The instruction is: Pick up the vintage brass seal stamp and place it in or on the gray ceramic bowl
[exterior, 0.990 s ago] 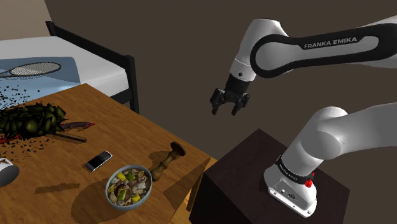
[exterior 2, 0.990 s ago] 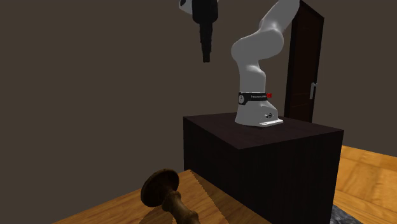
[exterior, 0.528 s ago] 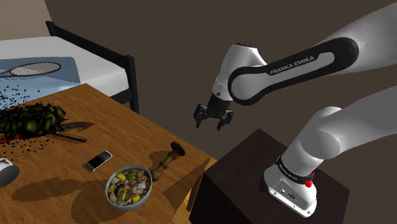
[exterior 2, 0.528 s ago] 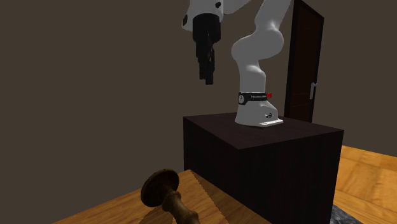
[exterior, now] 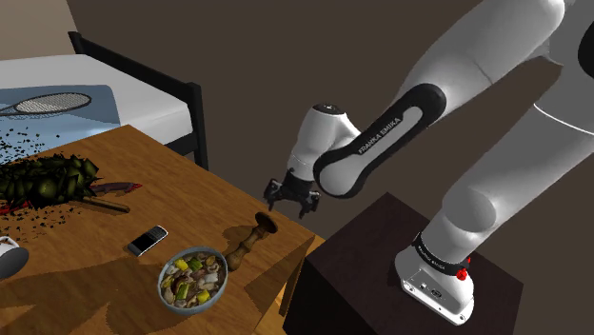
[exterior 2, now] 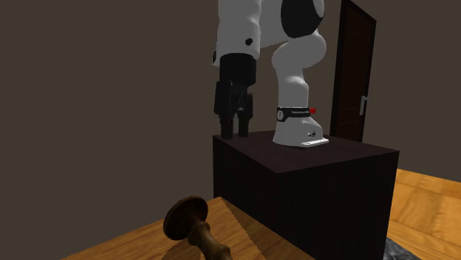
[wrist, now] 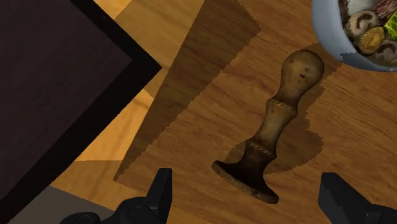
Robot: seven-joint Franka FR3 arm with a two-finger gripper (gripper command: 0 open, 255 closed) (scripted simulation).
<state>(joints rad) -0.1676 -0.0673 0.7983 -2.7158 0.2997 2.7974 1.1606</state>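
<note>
One stamp (exterior: 246, 242), one bowl (wrist: 326, 28), one phone (exterior: 148, 240), one racket (exterior: 52, 103).

Shoulder view: we look down from beside the stand (exterior: 381, 262), over the bench (exterior: 90, 281) toward the bed (exterior: 143, 95). Second exterior view: we're low, near bench level, close, facing the stand. Wrist view: close above the seal stamp (wrist: 273, 137), which all three share.

Seal stamp (exterior: 249, 238) lies on table (exterior: 190, 198) beside bowl (exterior: 161, 284).
</note>
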